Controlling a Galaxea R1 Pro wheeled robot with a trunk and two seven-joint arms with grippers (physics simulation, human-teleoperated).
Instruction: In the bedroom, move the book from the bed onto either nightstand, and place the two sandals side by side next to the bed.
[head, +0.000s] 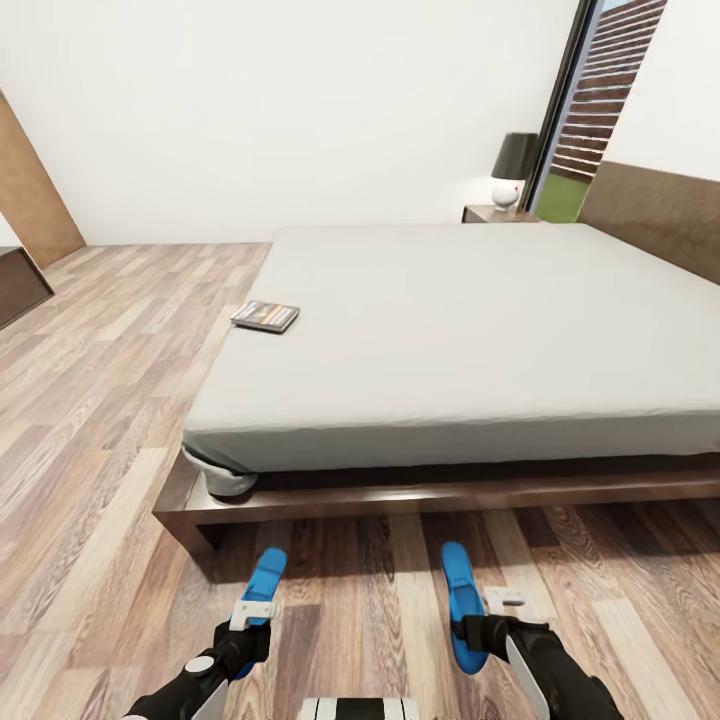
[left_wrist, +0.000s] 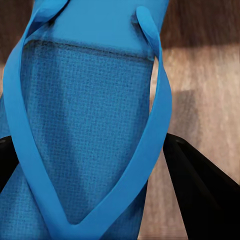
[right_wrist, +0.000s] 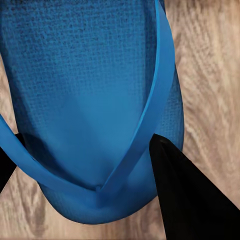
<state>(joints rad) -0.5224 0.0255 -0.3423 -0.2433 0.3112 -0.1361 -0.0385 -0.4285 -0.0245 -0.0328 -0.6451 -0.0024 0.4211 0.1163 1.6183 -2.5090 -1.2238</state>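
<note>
Two bright blue sandals are held lengthwise above the wood floor just in front of the bed's dark frame (head: 400, 497), about a forearm apart. My left gripper (head: 252, 612) is shut on the left sandal (head: 266, 575); its black fingers (left_wrist: 200, 190) press that sandal's (left_wrist: 85, 100) edges. The right gripper (head: 480, 615) is shut on the right sandal (head: 458, 580), whose toe end sits between the fingers (right_wrist: 190, 200). The book (head: 265, 316) rests on the pale-grey mattress (head: 450, 330) near its left edge. A nightstand (head: 490, 213) stands beyond the bed's far side.
A black-shaded lamp with a white base (head: 513, 165) sits on the nightstand. The headboard (head: 650, 210) runs along the right. A black-framed window (head: 600, 100) is at the back right. A long low dark cabinet (head: 18, 285) and a brown door (head: 30, 190) are at the left.
</note>
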